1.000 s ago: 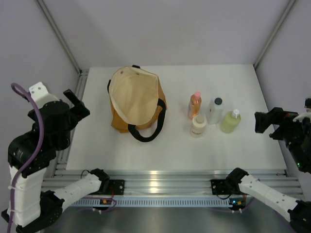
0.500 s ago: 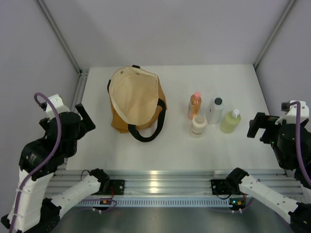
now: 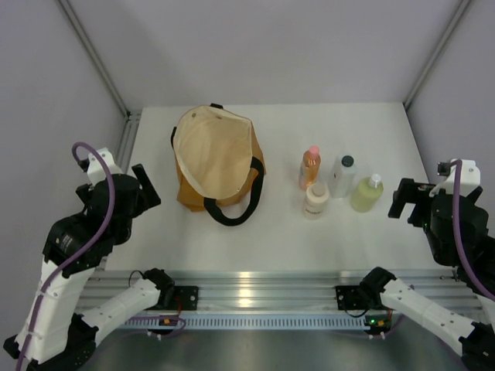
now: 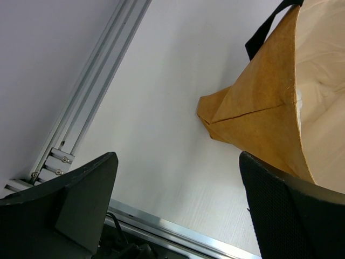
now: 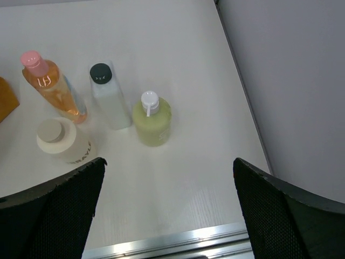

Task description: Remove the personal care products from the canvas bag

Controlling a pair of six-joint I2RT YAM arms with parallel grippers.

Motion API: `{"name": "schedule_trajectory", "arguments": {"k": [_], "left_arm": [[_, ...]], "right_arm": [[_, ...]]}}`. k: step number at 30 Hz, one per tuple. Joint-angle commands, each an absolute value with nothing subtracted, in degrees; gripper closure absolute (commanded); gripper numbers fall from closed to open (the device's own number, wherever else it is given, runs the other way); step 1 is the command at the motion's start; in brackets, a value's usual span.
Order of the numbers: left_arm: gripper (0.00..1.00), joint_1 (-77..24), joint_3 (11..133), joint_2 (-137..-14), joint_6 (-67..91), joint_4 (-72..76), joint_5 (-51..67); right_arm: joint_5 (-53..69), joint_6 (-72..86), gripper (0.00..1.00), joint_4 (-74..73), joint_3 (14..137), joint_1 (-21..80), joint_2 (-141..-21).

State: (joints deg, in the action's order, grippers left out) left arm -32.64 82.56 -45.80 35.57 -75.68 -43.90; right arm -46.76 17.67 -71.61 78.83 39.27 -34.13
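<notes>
Top external view: a mustard-tan canvas bag (image 3: 188, 189) with cream lining sits on the left-centre of the white table (image 3: 271, 232), its mouth gaping upward so that only pale lining shows inside. One black loop handle (image 3: 232, 212) droops over its near side onto the tabletop.

The four personal care products stand upright on the table to the right of the bag, apart from it:
- The amber bottle with pink cap (image 3: 310, 168) is closest to the bag.
- The short cream jar (image 3: 315, 200) stands just in front of the amber bottle.
- The whitish bottle with black cap (image 3: 343, 176) comes next to the right.
- The rounded yellow-green bottle with white cap (image 3: 366, 193) is furthest right.

The left gripper (image 3: 138, 187) hangs over the table's left edge with its fingers spread wide and holding nothing. Bare tabletop lies between it and the bag's tan corner, as the left wrist view confirms (image 4: 178, 162). A grooved aluminium rail (image 4: 91, 97) runs along that edge.

The right gripper (image 3: 404, 199) hovers at the right edge, likewise wide apart and empty. From its wrist camera (image 5: 170, 164), the yellow-green bottle (image 5: 152, 118) is nearest, with only plain table before it. Grey walls close in both sides.
</notes>
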Motion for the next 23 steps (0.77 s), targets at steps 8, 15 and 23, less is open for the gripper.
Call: {"name": "schedule_trajectory", "arguments": {"k": [8, 15, 23], "left_arm": [[0.02, -32.3, 80.3, -44.9, 37.8, -72.1, -44.3], [0.02, -32.3, 79.9, -45.1, 38.9, -72.1, -45.2], [0.02, -32.4, 79.1, -45.9, 39.5, -71.1, -45.9]], "right_arm": [[-48.0, 17.7, 0.00, -66.0, 75.6, 39.5, -33.4], [-48.1, 17.7, 0.01, -65.3, 75.6, 39.5, -33.0], [-48.5, 17.7, 0.00, -65.0, 74.9, 39.5, -33.0]]}}
